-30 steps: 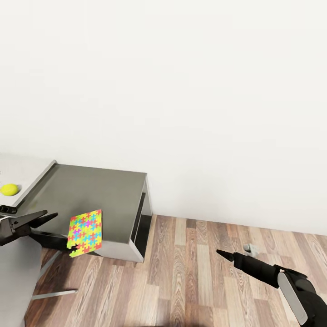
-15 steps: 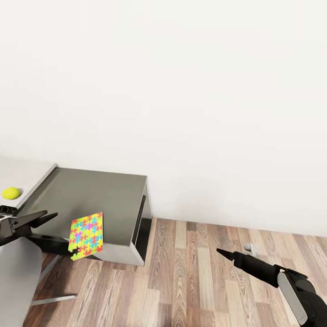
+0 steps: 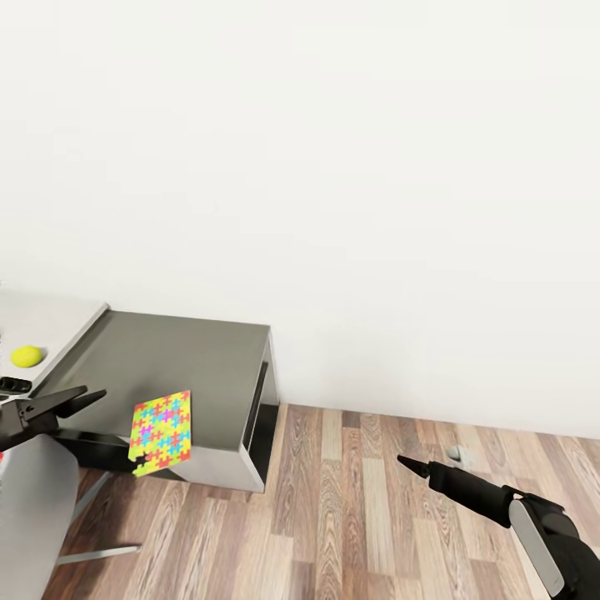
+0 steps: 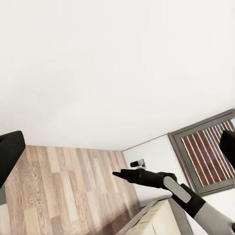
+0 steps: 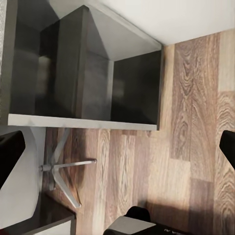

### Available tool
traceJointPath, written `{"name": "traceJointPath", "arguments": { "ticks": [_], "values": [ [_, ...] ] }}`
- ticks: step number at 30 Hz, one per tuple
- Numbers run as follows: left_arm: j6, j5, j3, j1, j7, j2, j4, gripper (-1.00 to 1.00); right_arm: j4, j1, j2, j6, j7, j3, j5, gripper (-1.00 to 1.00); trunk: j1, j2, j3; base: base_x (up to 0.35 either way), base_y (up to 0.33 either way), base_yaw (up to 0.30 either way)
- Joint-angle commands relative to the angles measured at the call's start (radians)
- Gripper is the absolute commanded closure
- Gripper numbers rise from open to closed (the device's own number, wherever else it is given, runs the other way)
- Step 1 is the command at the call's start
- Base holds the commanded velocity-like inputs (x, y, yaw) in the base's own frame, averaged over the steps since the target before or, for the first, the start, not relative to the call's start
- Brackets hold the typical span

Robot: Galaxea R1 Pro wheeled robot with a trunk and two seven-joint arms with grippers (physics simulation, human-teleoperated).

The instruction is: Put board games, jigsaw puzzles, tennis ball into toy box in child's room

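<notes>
At the far left of the head view the tennis ball (image 3: 27, 356) sits on the pale table (image 3: 58, 321), close to the edge where it steps down to the dark grey cabinet (image 3: 179, 367). Below it the left gripper (image 3: 71, 399) reaches out over the cabinet's front edge, its dark fingers spread apart and holding nothing. Just to its right a jigsaw puzzle (image 3: 161, 431) lies tilted at the cabinet's front lip, its lower corner overhanging the edge — whether it rests there firmly cannot be told. The cabinet's right side is open, showing a dark compartment. Beyond that the wood plank floor (image 3: 358, 508) runs bare to the white wall (image 3: 333, 167). The right gripper (image 3: 414, 465) hangs over this open floor — its wrist view shows its two fingertips (image 5: 10, 154) far apart, empty.
</notes>
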State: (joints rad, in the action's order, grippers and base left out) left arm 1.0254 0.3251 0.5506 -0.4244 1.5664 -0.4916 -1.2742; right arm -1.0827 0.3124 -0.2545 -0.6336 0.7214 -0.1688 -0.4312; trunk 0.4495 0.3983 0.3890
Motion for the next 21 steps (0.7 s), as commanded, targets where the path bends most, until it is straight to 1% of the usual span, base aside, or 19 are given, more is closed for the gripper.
{"name": "traceJointPath", "arguments": {
  "ticks": [1, 8, 21],
  "values": [
    [0.01, -0.001, 0.0, -0.001, 0.004, 0.002, 0.0, -1.0, 0.0, 0.001, 0.0, -0.007, 0.001, -0.001, -0.004, -1.0, 0.0, 0.002, 0.0, -0.026, 0.0, 0.0],
    [0.01, -0.003, 0.0, -0.001, 0.004, 0.01, -0.008, -1.0, 0.0, 0.001, 0.0, -0.006, 0.001, -0.001, -0.004, -1.0, 0.0, 0.002, -0.012, -0.015, 0.0, 0.0],
    [0.01, -0.003, 0.0, -0.001, 0.004, 0.013, -0.008, -1.0, 0.0, 0.001, 0.0, -0.006, 0.001, -0.001, -0.004, -1.0, 0.0, 0.002, -0.033, -0.079, 0.0, 0.0]
  ]
}}
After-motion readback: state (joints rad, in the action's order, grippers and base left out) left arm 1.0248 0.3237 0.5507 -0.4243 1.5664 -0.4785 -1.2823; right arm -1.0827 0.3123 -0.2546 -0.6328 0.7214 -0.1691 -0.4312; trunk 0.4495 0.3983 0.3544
